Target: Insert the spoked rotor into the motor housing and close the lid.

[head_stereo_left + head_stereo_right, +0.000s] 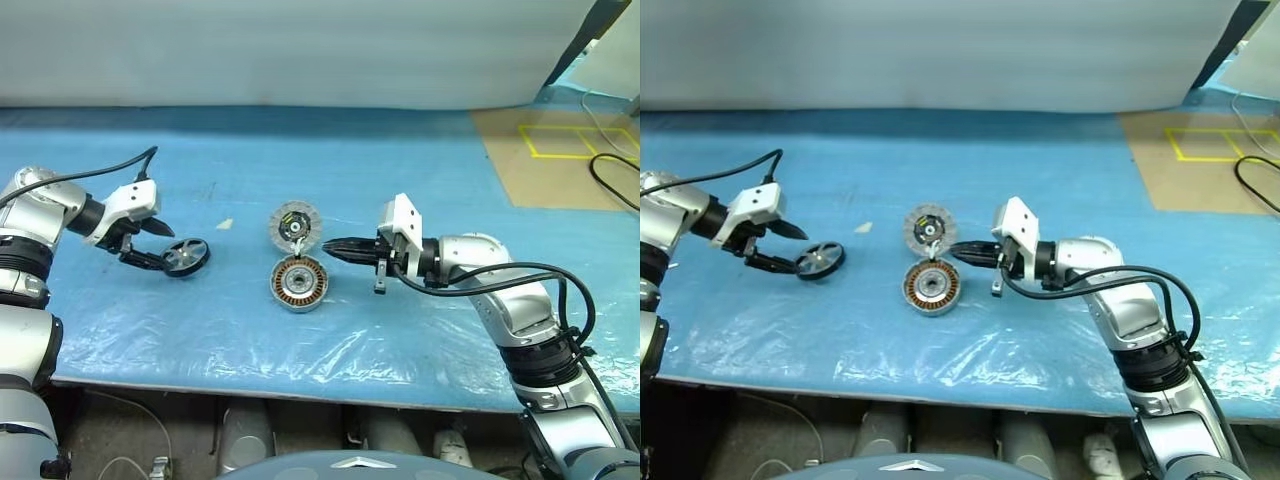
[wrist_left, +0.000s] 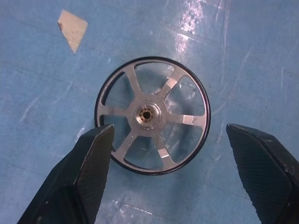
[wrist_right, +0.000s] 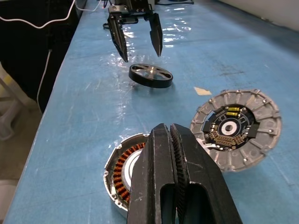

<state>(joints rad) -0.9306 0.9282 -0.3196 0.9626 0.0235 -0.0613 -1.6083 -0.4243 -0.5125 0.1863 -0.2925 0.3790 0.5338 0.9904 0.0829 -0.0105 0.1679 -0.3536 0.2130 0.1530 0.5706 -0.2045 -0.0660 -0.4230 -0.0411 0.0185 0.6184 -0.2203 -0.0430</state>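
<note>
Blue plastic-covered worktop [image 1: 420,170]. Spoked rotor [image 1: 186,256], thin black ring with silver spokes and hub: tilted on the worktop, left of the housing, untouched. Left gripper [image 1: 155,246]: fingers spread wide, tips just beside the rotor rim. Motor housing [image 1: 299,284], shallow round silver casing with copper windings: open at centre. Lid [image 1: 294,225], round grey ribbed disc with dark centre: hinged open behind the housing. Right gripper [image 1: 330,247]: fingers closed, empty, tips just beside the housing.
</note>
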